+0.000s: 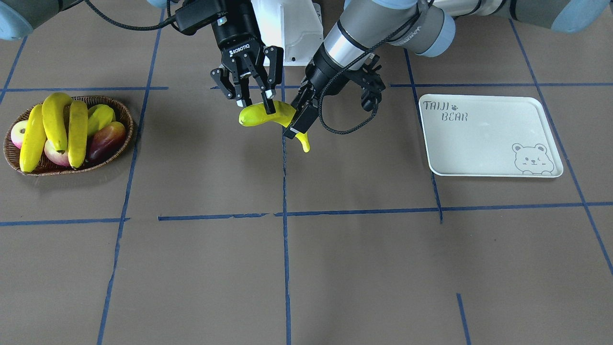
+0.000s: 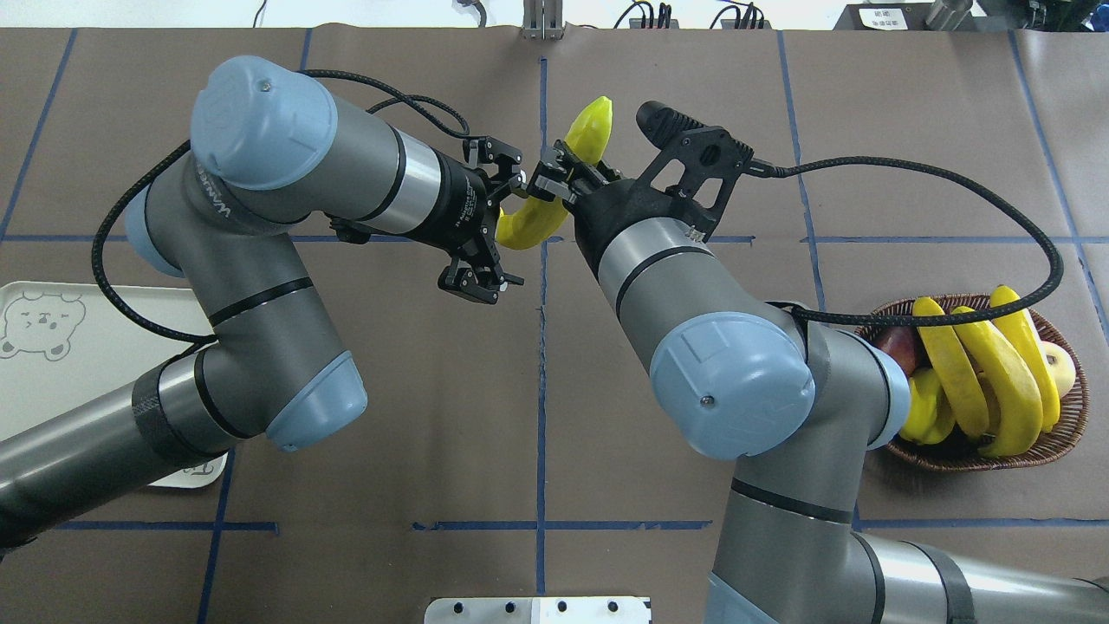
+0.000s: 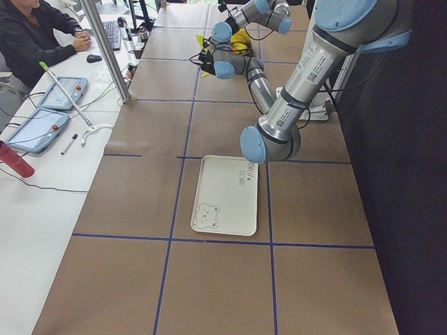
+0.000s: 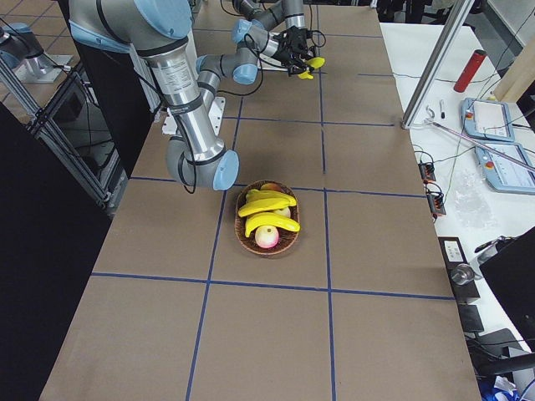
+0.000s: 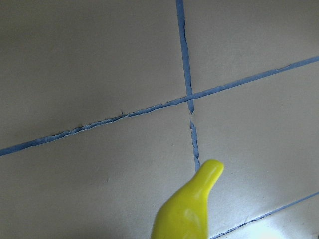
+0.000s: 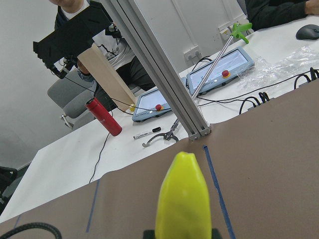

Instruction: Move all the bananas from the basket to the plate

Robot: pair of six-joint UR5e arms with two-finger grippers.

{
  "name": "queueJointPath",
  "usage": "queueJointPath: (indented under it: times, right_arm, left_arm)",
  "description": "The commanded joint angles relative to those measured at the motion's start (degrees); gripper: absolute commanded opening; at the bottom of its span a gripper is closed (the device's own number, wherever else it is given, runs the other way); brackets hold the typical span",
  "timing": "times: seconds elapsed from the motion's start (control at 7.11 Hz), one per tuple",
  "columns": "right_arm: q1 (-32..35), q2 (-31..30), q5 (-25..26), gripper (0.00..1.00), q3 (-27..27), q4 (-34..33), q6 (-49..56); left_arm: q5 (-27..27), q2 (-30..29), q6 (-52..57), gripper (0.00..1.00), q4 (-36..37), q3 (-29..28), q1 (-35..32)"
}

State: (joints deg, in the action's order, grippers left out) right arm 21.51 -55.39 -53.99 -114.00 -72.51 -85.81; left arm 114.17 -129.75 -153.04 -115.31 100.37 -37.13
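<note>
One banana hangs in the air over the table's middle, between both grippers. My right gripper is shut on its thick end; that end also fills the bottom of the right wrist view as the banana. My left gripper lies across the banana's thin end, seen edge-on, and is still open. The banana's tip pokes into the left wrist view. Three more bananas lie in the wicker basket. The plate, a pale tray with a bear drawing, holds nothing.
The basket also holds a yellow-green fruit, a dark red fruit and pale pink fruit. Blue tape lines cross the brown table. A white base stands behind the grippers. A person sits at a side desk with tablets.
</note>
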Motion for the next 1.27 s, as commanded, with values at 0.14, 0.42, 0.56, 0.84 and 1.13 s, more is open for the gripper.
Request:
queueJointPath:
  times: [0.14,0.42,0.56,0.84,1.13]
  right_arm:
    - [0.03,0.02,-0.07,0.00,0.00,0.00,0.12]
    - [-0.06,-0.07,-0.24,0.68,-0.26,0.61,0.12]
    - [-0.41,-0.59,-0.16,1.00,-0.17,0.53,0.47]
    - [-0.41,-0.86,-0.77,1.00,-1.91,0.35,3.96]
    - [-0.06,-4.26,-9.33,1.00,-9.71,-3.31,6.53]
  left_arm:
    - [0.09,0.28,-0.50,0.04,-0.26,0.00,0.04]
    - [0.17,0.28,-1.11,0.00,-0.09,0.09,-0.39]
    - [0.17,0.28,-1.55,0.00,0.00,0.09,-0.74]
    - [0.35,0.46,-3.05,0.00,0.00,0.00,-2.41]
    - [5.32,3.95,7.33,0.00,0.52,-0.09,-6.87]
